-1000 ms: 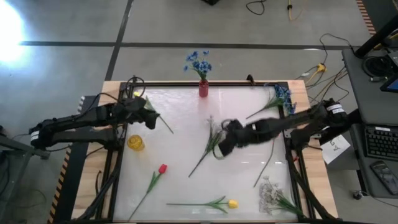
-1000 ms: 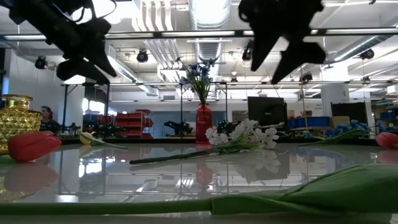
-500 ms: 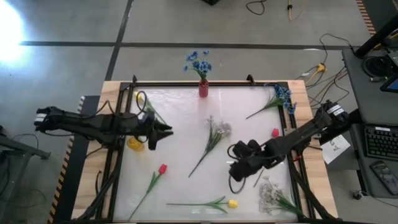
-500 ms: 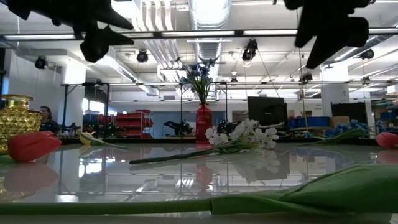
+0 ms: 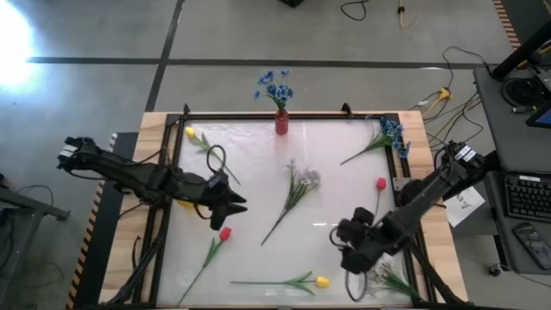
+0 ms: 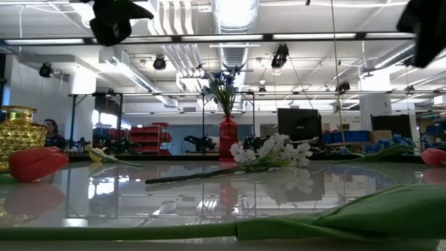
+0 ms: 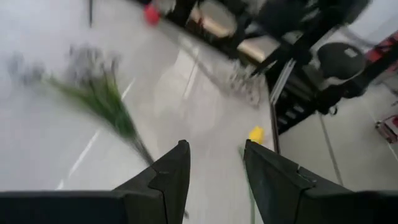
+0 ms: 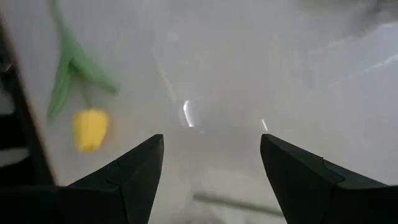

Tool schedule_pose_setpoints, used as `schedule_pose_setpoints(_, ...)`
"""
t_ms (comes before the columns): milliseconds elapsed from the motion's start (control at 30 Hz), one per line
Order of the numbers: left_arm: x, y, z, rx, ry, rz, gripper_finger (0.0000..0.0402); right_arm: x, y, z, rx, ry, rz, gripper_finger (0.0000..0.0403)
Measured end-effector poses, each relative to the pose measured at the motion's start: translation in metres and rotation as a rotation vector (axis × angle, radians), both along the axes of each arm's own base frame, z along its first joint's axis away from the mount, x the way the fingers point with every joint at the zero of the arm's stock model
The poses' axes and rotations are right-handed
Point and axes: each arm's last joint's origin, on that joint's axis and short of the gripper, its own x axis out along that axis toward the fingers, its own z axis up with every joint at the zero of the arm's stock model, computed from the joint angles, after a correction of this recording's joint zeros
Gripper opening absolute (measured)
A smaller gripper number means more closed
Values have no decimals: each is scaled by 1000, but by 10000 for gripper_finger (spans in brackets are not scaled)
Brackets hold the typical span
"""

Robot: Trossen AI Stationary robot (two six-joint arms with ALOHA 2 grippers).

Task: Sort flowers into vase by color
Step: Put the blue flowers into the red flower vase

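Observation:
My left gripper (image 5: pixel 231 207) (image 7: pixel 214 148) hovers open over the table's left half, just beyond a red tulip (image 5: pixel 225 233) that lies flat. My right gripper (image 5: pixel 351 252) (image 8: pixel 211 142) hovers open over the near right part, between a yellow tulip (image 5: pixel 322 281) (image 8: pixel 90 129) and a white spray (image 5: pixel 379 275), both flat on the table. A second white spray (image 5: pixel 301 181) lies mid-table. A red vase (image 5: pixel 281 123) with blue flowers stands at the far edge. A gold vase (image 6: pixel 17 132) stands at the left, partly under my left arm. Neither gripper holds anything.
More flowers lie flat: a yellow tulip (image 5: pixel 190 132) at the far left, blue flowers (image 5: pixel 392 133) at the far right, a red tulip (image 5: pixel 380 183) at the right. A black frame (image 5: pixel 169 172) borders the white tabletop. Bare table lies between the middle spray and the near flowers.
Both grippers have swept above the table toward its near edge and somewhat rightward. The left went from beside the gold vase to just beyond the red tulip. The right went from the middle white spray toward the near right flowers. No flower has moved.

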Motion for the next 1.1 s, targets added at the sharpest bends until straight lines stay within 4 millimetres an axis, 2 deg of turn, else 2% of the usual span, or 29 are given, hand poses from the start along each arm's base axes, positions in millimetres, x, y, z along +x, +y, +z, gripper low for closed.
schedule_pose_setpoints(233,21,-25,-7,-117,129,19,141,-19,25,-5,-28,-10,74,260)
schedule_pose_setpoints(433,44,-49,-16,-97,231,-5,141,-31,40,-12,-34,-2,79,260)
schedule_pose_setpoints(500,50,-53,-21,-69,283,-4,141,-34,41,-14,-29,13,40,260)
schedule_pose_setpoints(567,56,-56,-25,-46,331,-1,141,-38,37,-15,-26,46,-77,260)
schedule_pose_setpoints(667,62,-62,-31,-27,359,-13,141,-41,22,-16,-63,104,-293,260)
schedule_pose_setpoints(767,63,-72,-37,-1,364,-47,141,-38,-3,-12,-113,147,-535,254)
schedule_pose_setpoints(933,55,-86,-40,104,343,-108,141,-13,-49,-4,-117,133,-781,238)
schedule_pose_setpoints(1100,38,-82,-42,143,314,-113,141,15,-113,-10,-138,115,-985,225)
